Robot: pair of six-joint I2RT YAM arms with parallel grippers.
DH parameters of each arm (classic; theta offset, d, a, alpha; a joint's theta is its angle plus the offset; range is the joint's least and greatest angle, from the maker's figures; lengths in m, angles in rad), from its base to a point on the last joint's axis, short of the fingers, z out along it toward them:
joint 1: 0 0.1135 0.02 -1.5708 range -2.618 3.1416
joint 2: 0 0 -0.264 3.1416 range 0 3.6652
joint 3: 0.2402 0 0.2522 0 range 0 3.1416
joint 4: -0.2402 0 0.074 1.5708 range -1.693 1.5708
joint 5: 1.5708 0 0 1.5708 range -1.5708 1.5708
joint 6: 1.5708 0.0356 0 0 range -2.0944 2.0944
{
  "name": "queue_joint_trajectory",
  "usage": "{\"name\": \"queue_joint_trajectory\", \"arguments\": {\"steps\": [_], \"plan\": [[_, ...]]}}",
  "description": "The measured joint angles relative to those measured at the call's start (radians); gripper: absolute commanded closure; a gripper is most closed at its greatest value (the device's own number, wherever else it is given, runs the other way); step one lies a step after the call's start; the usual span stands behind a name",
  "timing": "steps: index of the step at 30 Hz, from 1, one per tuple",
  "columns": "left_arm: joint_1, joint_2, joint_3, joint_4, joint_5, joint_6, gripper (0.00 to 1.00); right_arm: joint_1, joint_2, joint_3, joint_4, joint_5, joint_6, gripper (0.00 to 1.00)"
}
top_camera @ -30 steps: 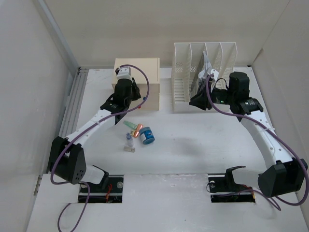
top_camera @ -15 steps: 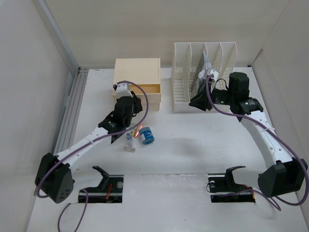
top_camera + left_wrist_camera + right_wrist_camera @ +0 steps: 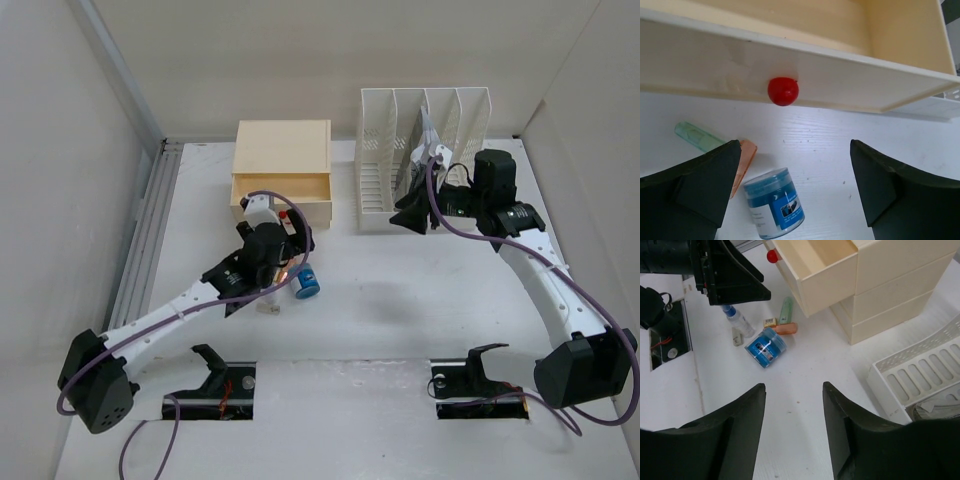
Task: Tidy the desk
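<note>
- Left gripper (image 3: 795,150): fingers spread wide, nothing between them. It sits just near of the open drawer (image 3: 840,85), with the red knob (image 3: 783,91) straight ahead and not touched.
- Right gripper (image 3: 794,386): fingers apart, nothing held. It hovers over the desk (image 3: 400,310) on the right side, just near of the file rack (image 3: 425,110).
- The desk is the big white tabletop under everything. The drawer box (image 3: 283,150) sits far left and the rack far right.
- Looks done: the box's top drawer stands open. The rack already has papers (image 3: 935,407) in one slot.
- Not done: the small stuff is loose on the desk just near of the drawer.
- Loose items: blue jar (image 3: 774,202) on its side, green tube (image 3: 697,137), orange piece (image 3: 742,160) touching the tube's end, small bottle (image 3: 737,320), and two tiny bits beside it that are too small to identify.
- The visible part of the drawer interior shows nothing inside.
- Judgement: early to mid task. The drawer is ready for loading, and every loose item has yet to go in.
- Likely next: the right arm picks from the cluster, since the jar and orange piece are closest to its fingers.
- The drawer will need closing at the end.
- Risk: the jar is lying down and may roll when pinched.
</note>
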State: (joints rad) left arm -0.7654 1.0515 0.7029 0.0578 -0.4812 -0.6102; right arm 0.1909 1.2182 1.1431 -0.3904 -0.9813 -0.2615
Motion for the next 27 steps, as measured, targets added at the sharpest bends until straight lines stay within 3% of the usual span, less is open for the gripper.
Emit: {"name": "queue_joint_trajectory", "arguments": {"steps": [8, 14, 16, 19, 27], "plan": [[-0.025, -0.125, 0.005, -0.107, 0.013, -0.016, 0.14, 0.054, 0.024, 0.003, -0.068, 0.021, -0.087, 0.41], [-0.058, -0.287, 0.106, -0.208, 0.054, -0.009, 0.21, 0.401, 0.080, 0.004, -0.097, 0.266, -0.185, 0.41], [-0.058, -0.346, 0.150, -0.248, 0.049, 0.006, 0.21, 0.528, 0.112, -0.009, -0.081, 0.405, -0.232, 0.32], [-0.058, -0.441, 0.185, -0.301, 0.029, 0.027, 0.21, 0.670, 0.156, -0.061, -0.057, 0.576, -0.349, 0.28], [-0.058, -0.640, 0.192, -0.451, -0.064, 0.076, 0.18, 0.687, 0.266, -0.062, -0.019, 0.674, -0.640, 0.25]]}}
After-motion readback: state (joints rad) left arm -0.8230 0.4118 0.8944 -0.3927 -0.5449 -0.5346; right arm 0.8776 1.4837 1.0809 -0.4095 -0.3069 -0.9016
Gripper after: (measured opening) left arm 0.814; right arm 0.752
